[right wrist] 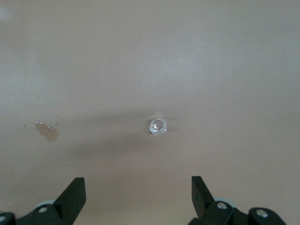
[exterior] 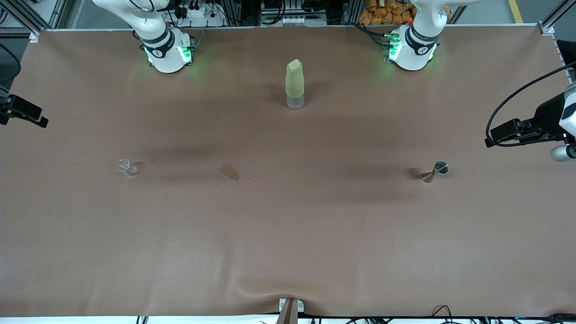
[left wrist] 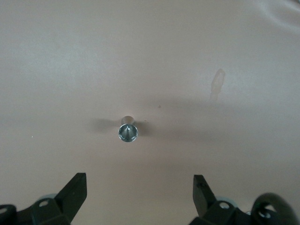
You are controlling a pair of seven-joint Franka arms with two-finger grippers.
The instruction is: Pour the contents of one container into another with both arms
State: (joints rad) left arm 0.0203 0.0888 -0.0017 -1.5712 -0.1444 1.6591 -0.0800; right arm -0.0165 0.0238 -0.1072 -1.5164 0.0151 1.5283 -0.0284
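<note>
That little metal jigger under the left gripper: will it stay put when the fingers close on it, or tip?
The jigger probably tips easily: it stands upright on a small base with a narrow waist. Its shiny metal looks slippery, so it may slide on the brown table cover if nudged off-centre. It should be stiff and light. The left gripper is open above it.

A brown cloth covers the table, aluminium framing alongside.

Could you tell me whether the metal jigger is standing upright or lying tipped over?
Upright: the jigger stands on its base, and the left wrist view looks straight down into its round rim.
</note>
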